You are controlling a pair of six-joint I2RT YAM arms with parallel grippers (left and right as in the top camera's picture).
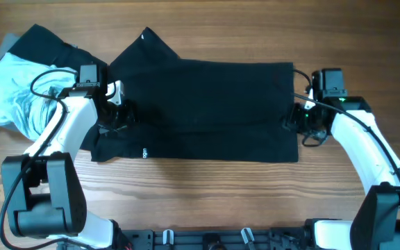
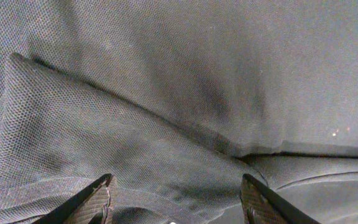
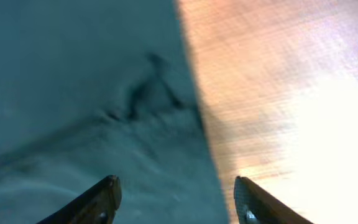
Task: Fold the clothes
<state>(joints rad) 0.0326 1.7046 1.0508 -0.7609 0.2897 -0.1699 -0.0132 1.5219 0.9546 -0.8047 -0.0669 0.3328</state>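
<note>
The black garment (image 1: 214,104) lies spread across the middle of the wooden table (image 1: 207,201). It is laid flat in a rough rectangle, with one pointed corner sticking out at the far left. Its small white logo (image 1: 144,153) shows near the near-left corner.

The left gripper (image 1: 120,114) is at the garment's left edge. Seen from its own wrist, this gripper (image 2: 178,202) has its fingers (image 2: 95,202) spread well apart over the cloth with nothing between them. Black fabric fills that whole view, with a soft ridge running slantwise across it and the edge of a layer at the lower right.

The right gripper (image 1: 296,119) is at the garment's right edge, about halfway along it. In its wrist view, which is blurred, the gripper (image 3: 178,199) is also parted and holds nothing. The garment's edge runs down between the two fingers, one finger (image 3: 104,199) over the cloth and the other over bare wood.

Off to the far left, well clear of the grippers' fingers, a pale blue garment (image 1: 5,90) lies crumpled, with a dark cloth (image 1: 47,45) beside it.
</note>
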